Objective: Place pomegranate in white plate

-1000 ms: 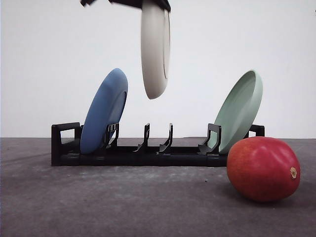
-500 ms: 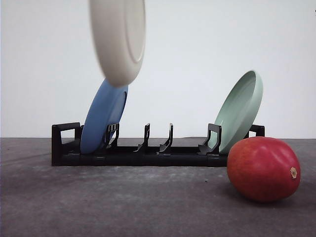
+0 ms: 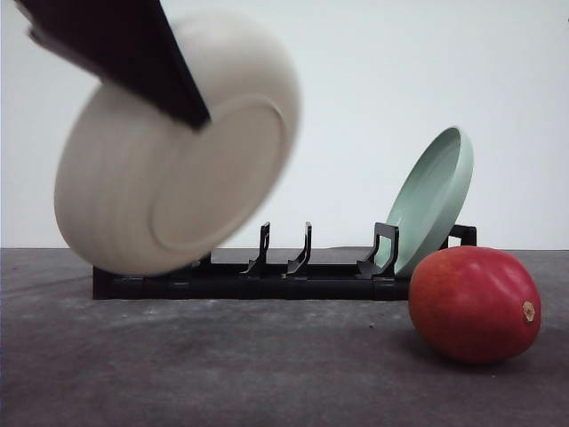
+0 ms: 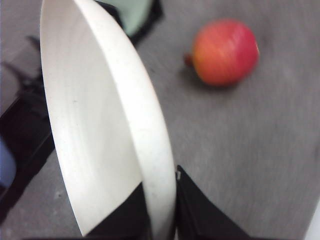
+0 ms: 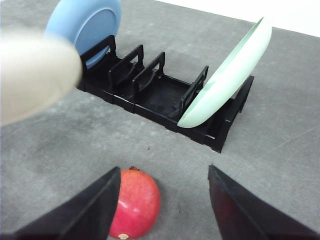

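Cream-white, the white plate [image 3: 173, 147] has swung down and toward the camera in the front view since a second ago, tilting from edge-on over the rack [image 3: 267, 271] to nearly face-on; setting it flat looks next. From my left wrist, my left gripper [image 4: 162, 210] pinches its rim. From my right wrist, my right gripper [image 5: 162, 200] hangs spread and empty above the pomegranate [image 5: 132, 202], resting on the table [image 5: 280, 160].

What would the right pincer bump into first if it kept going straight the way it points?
Probably the pomegranate. In the right wrist view the open right pincer has the fruit just ahead, beside one finger, with the black rack farther on. Depth is hard to judge.
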{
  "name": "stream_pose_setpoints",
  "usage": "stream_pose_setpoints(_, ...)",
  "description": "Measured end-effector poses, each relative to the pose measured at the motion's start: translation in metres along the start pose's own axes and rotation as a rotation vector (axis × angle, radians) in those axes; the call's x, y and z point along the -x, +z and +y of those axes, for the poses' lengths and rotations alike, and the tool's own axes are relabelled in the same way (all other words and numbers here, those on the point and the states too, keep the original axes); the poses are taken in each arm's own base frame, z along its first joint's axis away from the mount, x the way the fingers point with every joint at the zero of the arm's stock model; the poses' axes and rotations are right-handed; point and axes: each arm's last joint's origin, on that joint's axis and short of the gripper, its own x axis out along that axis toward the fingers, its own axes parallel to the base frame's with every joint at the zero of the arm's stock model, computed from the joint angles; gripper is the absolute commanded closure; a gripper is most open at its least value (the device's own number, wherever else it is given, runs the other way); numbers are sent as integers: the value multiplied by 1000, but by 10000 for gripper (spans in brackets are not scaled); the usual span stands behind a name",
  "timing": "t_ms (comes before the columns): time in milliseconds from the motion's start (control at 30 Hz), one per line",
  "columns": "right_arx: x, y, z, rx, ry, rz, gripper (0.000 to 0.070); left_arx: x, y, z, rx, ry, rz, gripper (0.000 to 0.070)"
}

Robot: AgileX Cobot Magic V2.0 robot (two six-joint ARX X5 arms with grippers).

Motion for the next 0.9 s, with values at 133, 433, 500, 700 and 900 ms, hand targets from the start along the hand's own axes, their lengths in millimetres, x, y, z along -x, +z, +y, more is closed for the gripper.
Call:
stream_pose_setpoints(133,0,0,0,0,0,0,345,-25,-3,-15,-200,4,100,696)
stream_pose_setpoints(433,0,0,0,0,0,0,345,-73,-10,-42,-482,22,219,696)
stream_pose_setpoints(500,0,0,0,0,0,0,345,-80,-14,-46,-518,18,245,693)
stream_pose_setpoints(700,0,0,0,0,0,0,345,-85,-17,-50,-552,16,269,671)
stream_pose_setpoints(900,0,0,0,0,0,0,345,-84,-20,-50,-568,3,307,591)
